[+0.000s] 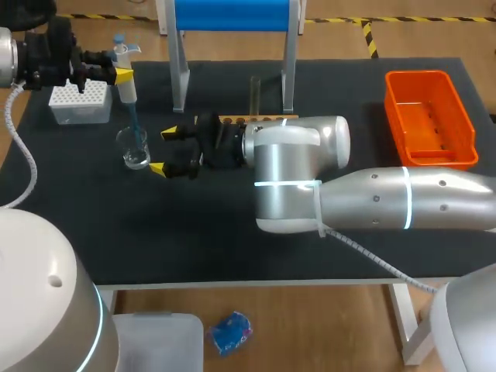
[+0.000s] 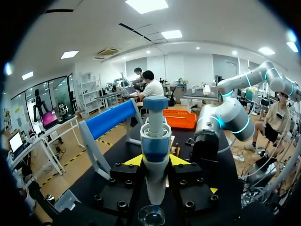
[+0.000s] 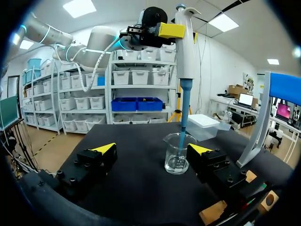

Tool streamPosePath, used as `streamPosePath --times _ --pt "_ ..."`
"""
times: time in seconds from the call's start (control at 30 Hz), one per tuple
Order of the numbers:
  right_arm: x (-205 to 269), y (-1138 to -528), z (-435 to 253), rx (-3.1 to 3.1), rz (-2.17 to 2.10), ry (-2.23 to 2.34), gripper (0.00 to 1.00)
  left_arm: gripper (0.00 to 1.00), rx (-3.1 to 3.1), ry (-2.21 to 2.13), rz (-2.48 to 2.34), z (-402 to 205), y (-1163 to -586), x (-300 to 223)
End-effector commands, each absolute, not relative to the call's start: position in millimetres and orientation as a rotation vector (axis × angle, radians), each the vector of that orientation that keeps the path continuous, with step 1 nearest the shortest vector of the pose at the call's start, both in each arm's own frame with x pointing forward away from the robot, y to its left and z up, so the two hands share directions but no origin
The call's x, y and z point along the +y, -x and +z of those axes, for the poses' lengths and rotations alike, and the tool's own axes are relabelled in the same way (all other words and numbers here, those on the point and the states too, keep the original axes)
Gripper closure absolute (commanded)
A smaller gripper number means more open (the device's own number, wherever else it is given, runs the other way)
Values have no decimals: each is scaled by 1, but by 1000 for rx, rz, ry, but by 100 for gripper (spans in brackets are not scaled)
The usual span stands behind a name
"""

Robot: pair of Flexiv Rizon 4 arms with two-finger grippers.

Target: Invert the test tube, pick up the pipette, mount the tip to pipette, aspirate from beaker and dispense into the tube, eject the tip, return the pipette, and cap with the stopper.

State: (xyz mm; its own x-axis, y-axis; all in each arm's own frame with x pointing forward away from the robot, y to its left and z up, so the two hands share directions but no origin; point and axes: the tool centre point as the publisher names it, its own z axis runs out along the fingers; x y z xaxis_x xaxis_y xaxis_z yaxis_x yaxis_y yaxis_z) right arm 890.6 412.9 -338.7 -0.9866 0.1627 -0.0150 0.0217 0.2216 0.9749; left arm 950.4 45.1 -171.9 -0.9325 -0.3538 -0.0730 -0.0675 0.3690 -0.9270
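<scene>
My left gripper (image 1: 118, 75) is shut on the white pipette (image 1: 125, 68), held upright over the glass beaker (image 1: 134, 149). The pipette's blue tip (image 1: 132, 120) reaches down into the beaker. In the left wrist view the pipette (image 2: 155, 141) stands between my left gripper's (image 2: 155, 161) yellow tips, with the beaker (image 2: 152, 215) below. My right gripper (image 1: 163, 151) is open beside the beaker. In the right wrist view the beaker (image 3: 178, 153) sits just ahead of my right gripper (image 3: 153, 149), close to one finger, with the blue tip (image 3: 183, 110) in it. A clear test tube (image 1: 254, 93) stands in the wooden rack (image 1: 260, 118).
A white tip box (image 1: 79, 103) sits at the back left, behind the beaker. An orange tray (image 1: 430, 116) lies at the back right. A stand with a blue roll (image 1: 232, 15) rises at the back middle, its legs beside the rack.
</scene>
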Motion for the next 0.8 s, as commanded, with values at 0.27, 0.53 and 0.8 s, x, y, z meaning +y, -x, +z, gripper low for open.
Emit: streamPosePath --times 0.27,0.53,0.8 --pt "414 -889 -340 2357 1881 -186 0 100 2372 373 -1588 -172 -951 45" --pt "414 -889 -340 2357 1881 -186 0 100 2362 370 -1599 -172 -951 45" --pt "414 -889 -340 2357 1881 -186 0 100 2340 383 -1618 -177 -950 48"
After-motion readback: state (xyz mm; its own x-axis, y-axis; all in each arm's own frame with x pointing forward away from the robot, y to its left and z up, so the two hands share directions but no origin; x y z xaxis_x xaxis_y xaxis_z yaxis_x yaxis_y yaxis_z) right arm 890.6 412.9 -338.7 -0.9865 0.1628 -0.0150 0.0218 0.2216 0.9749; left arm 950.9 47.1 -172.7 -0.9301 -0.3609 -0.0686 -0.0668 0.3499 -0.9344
